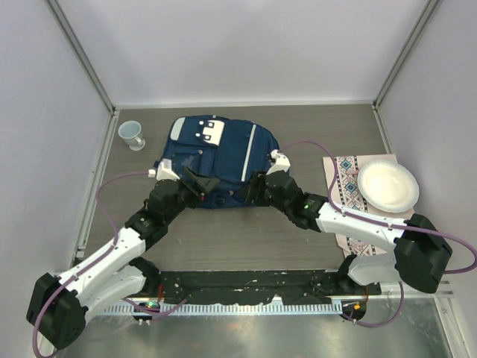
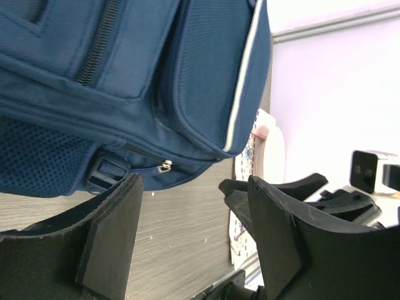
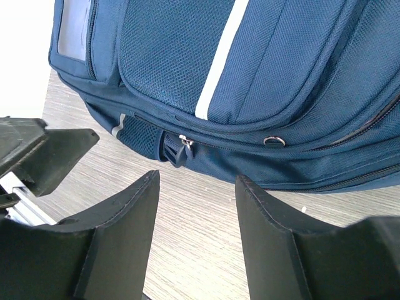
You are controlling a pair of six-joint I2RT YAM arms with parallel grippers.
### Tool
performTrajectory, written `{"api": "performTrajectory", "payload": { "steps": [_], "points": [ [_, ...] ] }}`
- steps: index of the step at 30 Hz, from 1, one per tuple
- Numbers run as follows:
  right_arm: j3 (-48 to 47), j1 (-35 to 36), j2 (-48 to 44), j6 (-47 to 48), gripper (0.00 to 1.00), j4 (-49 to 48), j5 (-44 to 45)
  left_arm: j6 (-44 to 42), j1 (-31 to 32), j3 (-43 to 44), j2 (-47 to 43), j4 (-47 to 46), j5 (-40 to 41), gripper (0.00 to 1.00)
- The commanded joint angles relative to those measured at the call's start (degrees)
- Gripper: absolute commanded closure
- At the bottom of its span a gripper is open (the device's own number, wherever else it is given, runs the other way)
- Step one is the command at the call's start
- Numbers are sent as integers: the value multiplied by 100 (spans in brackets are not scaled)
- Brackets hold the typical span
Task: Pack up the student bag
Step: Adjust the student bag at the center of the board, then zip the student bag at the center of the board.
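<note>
The student bag (image 1: 216, 158), navy with white stripe trim, lies flat on the table with its zippers shut. My left gripper (image 1: 200, 183) sits at the bag's near left edge. In the left wrist view it (image 2: 194, 219) is open over bare table, just short of the bag (image 2: 125, 75) and a small zipper pull (image 2: 165, 165). My right gripper (image 1: 254, 191) sits at the near right edge. It (image 3: 197, 212) also stands open with only tabletop between its fingers. The bag (image 3: 250, 62) is just beyond it, showing a zipper pull (image 3: 185, 142) and a metal ring (image 3: 274, 141).
A pale cup (image 1: 132, 135) stands at the far left beside the bag. On the right, a white paper plate (image 1: 387, 186) rests on a patterned cloth (image 1: 349, 195). White walls enclose the table on three sides.
</note>
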State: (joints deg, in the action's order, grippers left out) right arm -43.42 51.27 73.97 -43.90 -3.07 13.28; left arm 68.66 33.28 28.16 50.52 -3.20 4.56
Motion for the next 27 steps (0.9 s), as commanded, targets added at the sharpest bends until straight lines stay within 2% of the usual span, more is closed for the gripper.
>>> {"api": "performTrajectory", "payload": {
  "steps": [1, 7, 13, 21, 24, 27],
  "points": [
    [-211, 24, 3, -57, 43, -247, 123, 138, 3, -180, 115, 83, 423, 29],
    [-106, 24, -120, -110, 43, -273, 157, 419, 3, -13, 896, -127, 292, 28],
    [-35, 24, -252, -119, 43, -238, 201, 798, 3, -171, 1196, -637, 625, 27],
    [18, 24, -111, -154, 43, -422, -44, 1035, 3, -268, 1943, -1841, 871, 27],
    [79, 24, -120, -189, 43, -510, -71, 1053, 3, -197, 2137, -1947, 871, 31],
    [141, 33, -76, -215, 44, -572, -167, 1070, 3, -162, 2234, -2035, 845, 42]
  ]
}}
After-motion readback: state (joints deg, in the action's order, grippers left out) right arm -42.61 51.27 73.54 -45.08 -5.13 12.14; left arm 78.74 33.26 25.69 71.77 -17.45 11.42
